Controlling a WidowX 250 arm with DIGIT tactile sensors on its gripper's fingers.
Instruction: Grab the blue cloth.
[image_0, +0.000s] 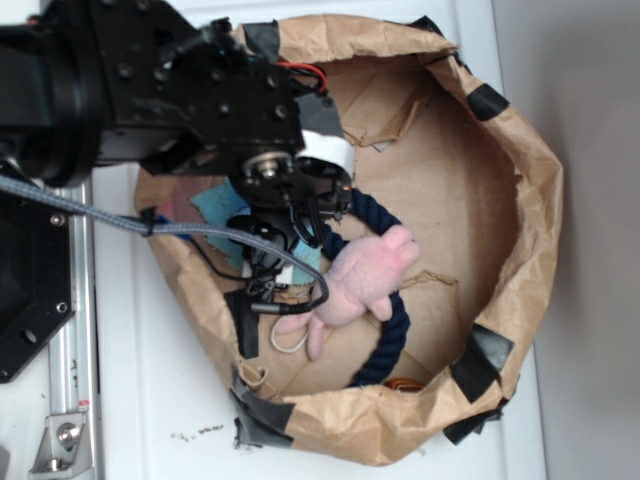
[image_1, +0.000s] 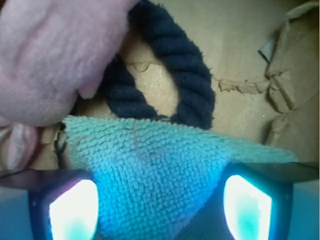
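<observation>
One paper bag (image_0: 520, 200): brown, rolled-down rim patched with dark tape, standing on the white surface (image_0: 160, 400).
Rope ring (image_1: 185, 65): dark navy, lying on the bag floor, partly under the pink plush toy (image_0: 360, 275).
Blue cloth (image_1: 150, 170): teal terry, flat on the bag floor just beside the toy and touching the ring.
Claw (image_1: 160, 205): spread wide, a fingertip (image_1: 72, 210) at each side of the cloth, nothing gripped.
</observation>
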